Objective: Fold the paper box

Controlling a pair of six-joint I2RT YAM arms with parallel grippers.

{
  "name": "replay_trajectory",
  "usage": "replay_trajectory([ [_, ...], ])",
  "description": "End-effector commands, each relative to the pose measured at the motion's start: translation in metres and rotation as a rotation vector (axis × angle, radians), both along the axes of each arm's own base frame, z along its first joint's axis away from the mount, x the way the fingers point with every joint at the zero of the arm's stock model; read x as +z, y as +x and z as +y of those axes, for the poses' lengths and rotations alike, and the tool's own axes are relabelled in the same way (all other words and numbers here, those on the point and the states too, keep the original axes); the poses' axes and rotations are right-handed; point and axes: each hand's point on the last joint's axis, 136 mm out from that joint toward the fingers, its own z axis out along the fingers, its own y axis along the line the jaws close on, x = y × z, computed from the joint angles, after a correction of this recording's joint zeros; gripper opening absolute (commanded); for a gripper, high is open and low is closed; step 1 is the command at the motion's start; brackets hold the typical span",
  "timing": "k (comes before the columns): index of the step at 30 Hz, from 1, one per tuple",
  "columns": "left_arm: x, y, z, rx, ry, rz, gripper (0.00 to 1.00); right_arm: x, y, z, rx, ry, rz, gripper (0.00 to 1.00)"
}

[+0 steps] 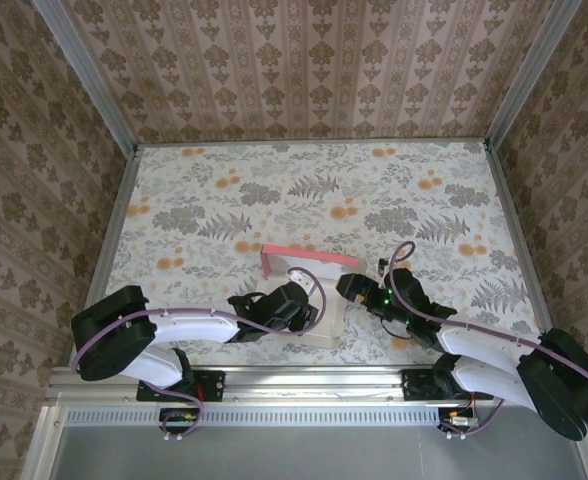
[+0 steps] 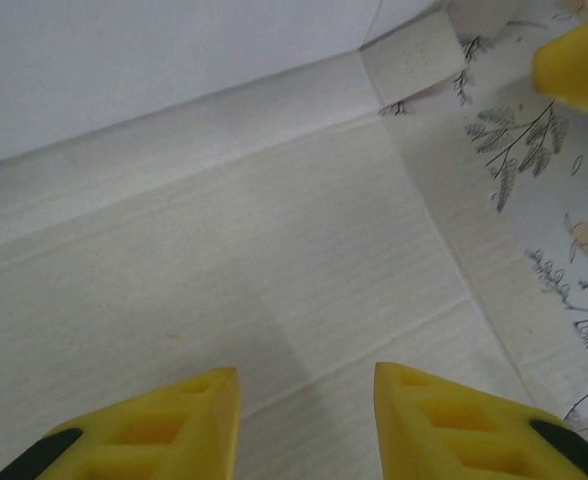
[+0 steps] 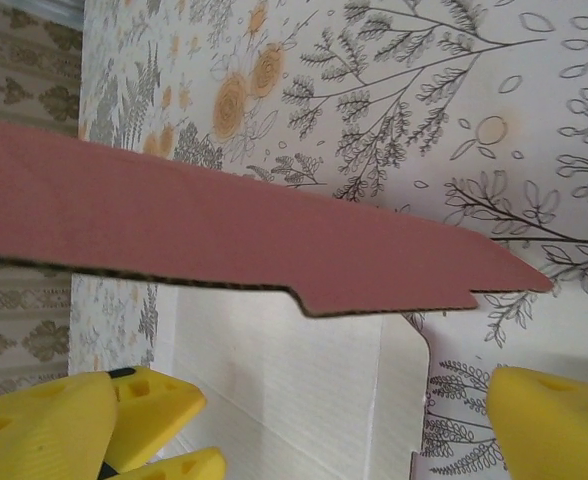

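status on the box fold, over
Both jaws open: left gripper over the white panel, right gripper beside it. Paper box part-folded, pink wall up. Nothing blocking.

Nothing legible is showing in any view: no text, labels, brands or numbers. Closest candidate is in the left wrist view, where a small off-white tab of the paper box is carrying a couple of faint marks, too faint to read as characters.
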Motion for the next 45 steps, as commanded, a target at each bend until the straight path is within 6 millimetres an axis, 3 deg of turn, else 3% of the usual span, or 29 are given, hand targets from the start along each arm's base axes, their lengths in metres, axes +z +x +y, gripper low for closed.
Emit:
replay_trajectory([
  [1,0.008,0.000,-0.006,-0.003,-0.010,-0.002,0.39,0.025,0.008,0.020,0.062,0.046,-0.073,1.00],
  [5,0.012,-0.004,-0.013,-0.046,-0.034,0.000,0.49,0.023,0.009,0.031,0.089,0.040,-0.068,1.00],
  [9,0.012,-0.009,-0.010,-0.068,-0.033,0.011,0.83,0.022,0.010,0.034,0.085,0.035,-0.073,1.00],
  [10,0.013,-0.010,-0.008,-0.066,-0.036,0.012,0.95,0.022,0.011,0.033,0.081,0.030,-0.074,1.00],
  [11,0.014,-0.011,-0.006,-0.066,-0.041,0.012,1.00,0.022,0.012,0.033,0.076,0.025,-0.074,1.00],
  [16,0.021,-0.022,-0.004,-0.104,-0.084,0.035,1.00,0.022,0.017,0.030,0.054,0.007,-0.079,1.00],
  [20,0.013,-0.028,-0.005,-0.116,-0.087,0.077,1.00,0.022,0.022,0.032,0.049,0.020,-0.078,1.00],
  [30,-0.012,-0.025,0.000,-0.051,-0.059,0.134,1.00,0.009,0.026,0.012,-0.038,-0.045,-0.065,1.00],
  [45,-0.023,-0.026,-0.005,0.010,-0.074,0.204,1.00,0.008,0.037,0.004,-0.095,-0.077,-0.080,1.00],
])
